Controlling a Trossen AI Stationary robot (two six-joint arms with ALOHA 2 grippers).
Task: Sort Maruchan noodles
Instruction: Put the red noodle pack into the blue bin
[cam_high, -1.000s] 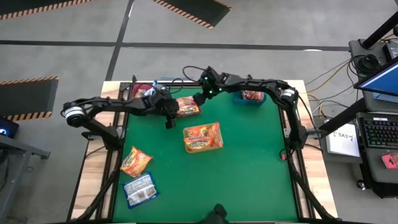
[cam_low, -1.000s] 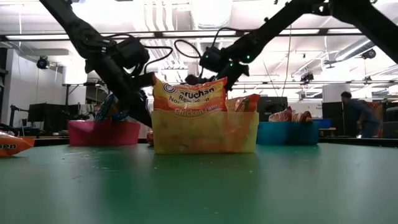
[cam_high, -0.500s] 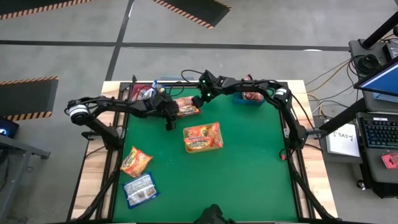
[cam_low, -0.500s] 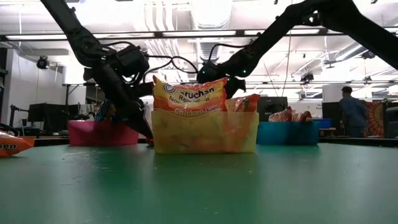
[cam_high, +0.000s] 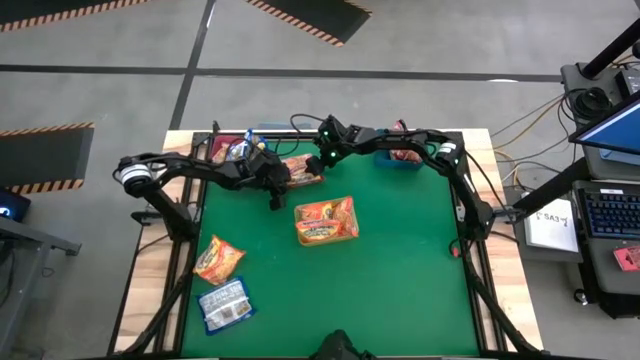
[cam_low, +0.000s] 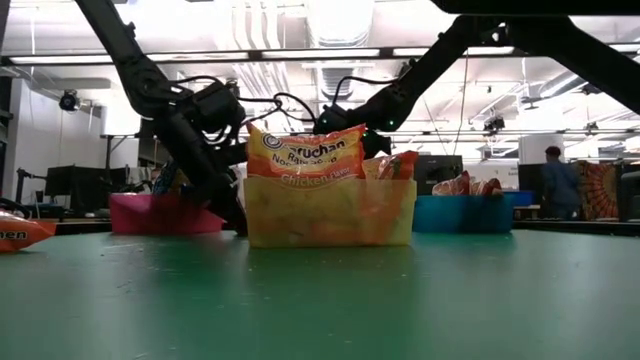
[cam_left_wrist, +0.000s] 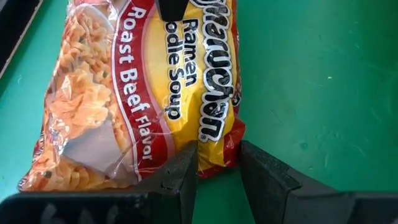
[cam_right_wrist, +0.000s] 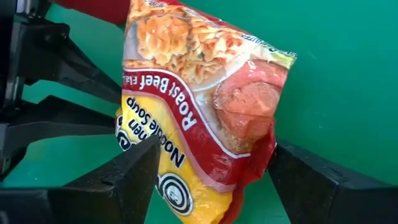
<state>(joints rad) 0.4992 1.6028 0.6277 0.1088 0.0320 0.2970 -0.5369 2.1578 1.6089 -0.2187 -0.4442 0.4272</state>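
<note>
Could easily tear or drop that roast beef packet (cam_high: 303, 171) upper middle, left gripper (cam_left_wrist: 219, 174) part open at its edge, right gripper (cam_right_wrist: 214, 180) spread wide around it.

A Maruchan noodle packet (cam_left_wrist: 143, 93) lies on the green table (cam_left_wrist: 317, 74). It is red and yellow and says Roast Beef Flavor. The left gripper (cam_left_wrist: 219, 171) has its two dark fingers (cam_left_wrist: 183, 174) at one end of the packet. The packet's corner sits between them. Another dark finger (cam_left_wrist: 171, 7) touches the packet's far end.
</note>
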